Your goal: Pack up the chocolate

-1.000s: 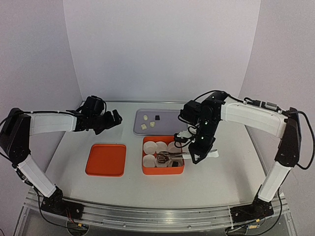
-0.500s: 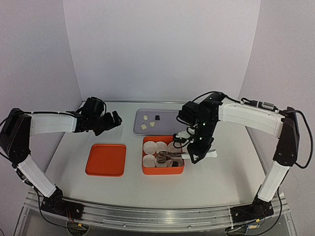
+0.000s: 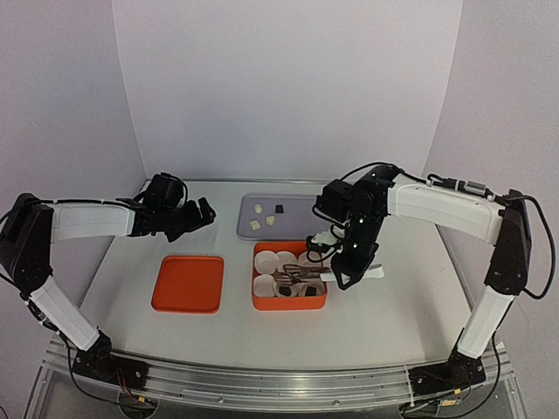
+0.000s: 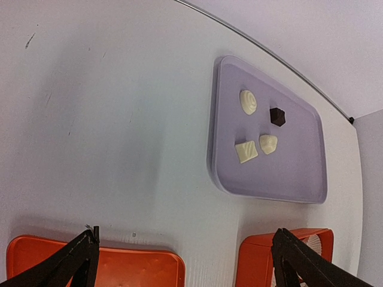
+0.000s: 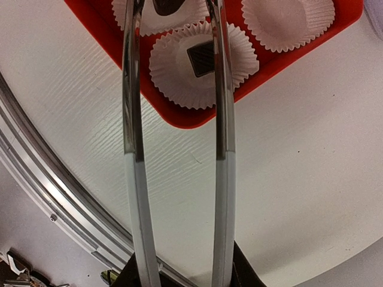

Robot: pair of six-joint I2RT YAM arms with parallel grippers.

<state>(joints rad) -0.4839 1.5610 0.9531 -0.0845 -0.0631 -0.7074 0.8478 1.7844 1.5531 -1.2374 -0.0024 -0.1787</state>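
Two small dark brown chocolate pieces are packed already. One (image 5: 202, 58) sits in a round white frilly paper cup (image 5: 173, 81) near the top middle of the right wrist view. The other (image 5: 169, 6) peeks in at the very top edge, in the next cup. It lies between the two arms of the long shiny metal tongs (image 5: 133, 119). Both cups are inside the orange plastic box (image 5: 185, 119). The tong tips are cut off by the edge, so I cannot tell if they touch that piece.

The right gripper (image 3: 349, 262) is grasping the tongs at their white handle end. The tong arms stand a little apart.

Four pieces are left on the flat purple tray (image 4: 287, 161), in the upper right of the left wrist view. They are three cream-white chocolate pieces (image 4: 248, 101) and one dark chocolate piece (image 4: 276, 115).

The left gripper (image 4: 185, 233) is wide open and holds nothing. It hangs over the pale worktop (image 4: 90, 119), left of the tray.

The flat orange lid (image 3: 188, 284) lies beside the box, at the lower left of the top view. I think about a third is done. Four pieces must go into cups, and then maybe the lid goes on.
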